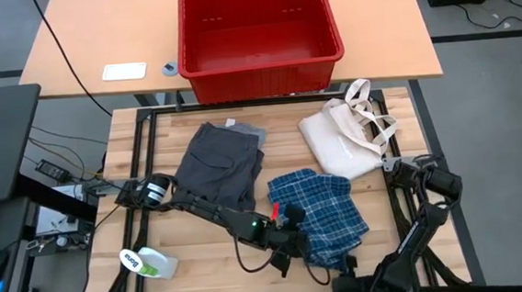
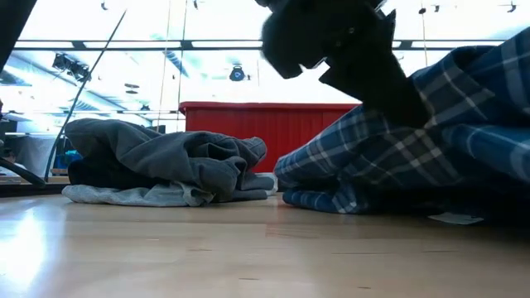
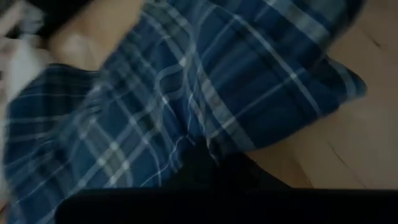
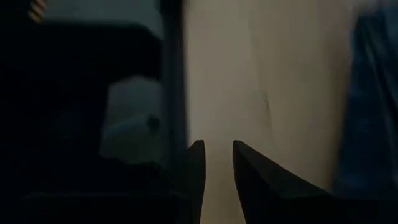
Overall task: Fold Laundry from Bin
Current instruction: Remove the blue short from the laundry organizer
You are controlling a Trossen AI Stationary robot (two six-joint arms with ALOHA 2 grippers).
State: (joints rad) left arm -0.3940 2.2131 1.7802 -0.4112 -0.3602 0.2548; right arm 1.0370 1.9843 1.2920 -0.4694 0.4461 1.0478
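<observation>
The blue plaid shirt (image 1: pixel 325 210) lies bunched on the wooden table at the near right. My left gripper (image 1: pixel 291 225) is at its left edge and shut on it; the shirt fills the left wrist view (image 3: pixel 186 93). The light grey T-shirt (image 1: pixel 216 163) lies folded at the table's middle left, under darker cloth (image 2: pixel 91 170). The red bin (image 1: pixel 261 35) stands on the far table. My right gripper (image 4: pixel 216 152) waits at the near right edge (image 1: pixel 348 267), fingers nearly together and empty. My left gripper holds the plaid shirt at its left edge (image 3: pixel 208 146), coming in low from the table's left. The fingers show only as a dark shape under the cloth, so the kind of hold and the number of layers cannot be told. In the low view the cloth (image 2: pixel 489 74) rises beside the gripper, and the rest lies on the table.
A cream tote bag (image 1: pixel 344 140) lies at the far right of the table, behind the plaid shirt. A white and green item (image 1: pixel 149 262) lies at the near left. Bare wood shows between the grey T-shirt and the near edge.
</observation>
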